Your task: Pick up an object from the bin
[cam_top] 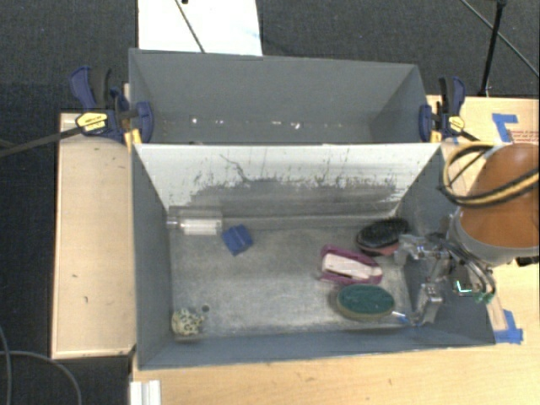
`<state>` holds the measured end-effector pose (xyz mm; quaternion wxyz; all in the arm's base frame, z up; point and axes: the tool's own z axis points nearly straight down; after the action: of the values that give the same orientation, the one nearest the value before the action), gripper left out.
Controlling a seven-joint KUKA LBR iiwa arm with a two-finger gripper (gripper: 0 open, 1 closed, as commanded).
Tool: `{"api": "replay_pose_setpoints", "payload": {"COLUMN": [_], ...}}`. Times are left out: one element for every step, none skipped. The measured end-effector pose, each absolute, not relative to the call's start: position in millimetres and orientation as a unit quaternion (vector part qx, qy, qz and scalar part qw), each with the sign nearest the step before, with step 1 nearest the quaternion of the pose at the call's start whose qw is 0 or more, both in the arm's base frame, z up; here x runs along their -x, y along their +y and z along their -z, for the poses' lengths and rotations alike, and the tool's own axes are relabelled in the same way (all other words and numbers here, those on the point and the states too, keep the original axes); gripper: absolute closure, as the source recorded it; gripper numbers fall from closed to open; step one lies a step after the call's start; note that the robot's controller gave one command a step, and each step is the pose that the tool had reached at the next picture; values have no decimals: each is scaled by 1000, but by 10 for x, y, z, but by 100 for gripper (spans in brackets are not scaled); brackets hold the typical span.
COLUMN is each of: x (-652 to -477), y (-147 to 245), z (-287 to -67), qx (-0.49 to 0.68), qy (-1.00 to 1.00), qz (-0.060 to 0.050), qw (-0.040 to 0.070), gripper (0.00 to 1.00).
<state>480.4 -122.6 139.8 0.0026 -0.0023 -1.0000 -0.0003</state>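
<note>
Gripper (426,289) sits low in the bin's right end, tight against the right wall, close to the front-right corner. Can't tell whether it is spread or closed; the metal parts blur together there. Nothing visibly held. Orange cover (506,205) of the wrist is above it to the right, outside the bin rim, with dark cables (462,171) looping across it.

Nearest thing: round dark green disc (365,300) with a pale rim, flat on the floor just left of the gripper, near the front wall. Its right edge comes very close to the gripper's lower end; contact unclear.

Next out: pink and white flat item (348,266), just behind the disc and touching or nearly touching its top edge, left of the gripper. Black oval brush-like piece (381,235) is further back, near the foot of the back wall, up-left of the gripper and close to its upper parts.

Well apart, in the left half: small blue block (238,240), a clear tube (194,224) lying along the back wall just left of the block, and a speckled yellowish ball (187,321) in the front-left corner.

Grey metal bin (278,184) has a scratched back wall; the middle of the floor is bare.
</note>
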Motion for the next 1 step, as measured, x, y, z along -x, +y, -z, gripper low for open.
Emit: {"api": "replay_pose_setpoints", "payload": {"x": [-4825], "y": [-1222], "z": [-1436], "qx": [-2], "qy": [-1000], "qz": [-1], "qw": [-1], "gripper": [100]}}
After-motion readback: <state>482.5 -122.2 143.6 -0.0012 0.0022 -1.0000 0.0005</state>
